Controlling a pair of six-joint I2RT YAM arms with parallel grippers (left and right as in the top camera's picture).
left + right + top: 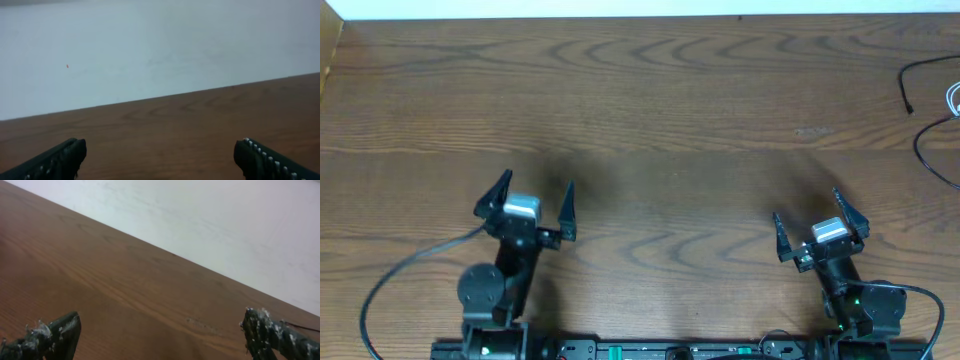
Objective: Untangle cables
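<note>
The cables lie at the far right edge of the overhead view: thin black cords and a bit of white cord, mostly cut off by the frame edge. A thin black strand shows at the right edge of the right wrist view. My left gripper is open and empty over the near left of the table, far from the cables. My right gripper is open and empty at the near right, well short of the cables. Both wrist views show spread fingers with nothing between them.
A brown wooden table fills the view, with a white wall beyond its far edge. Thick black robot cords trail by the left base and the right base.
</note>
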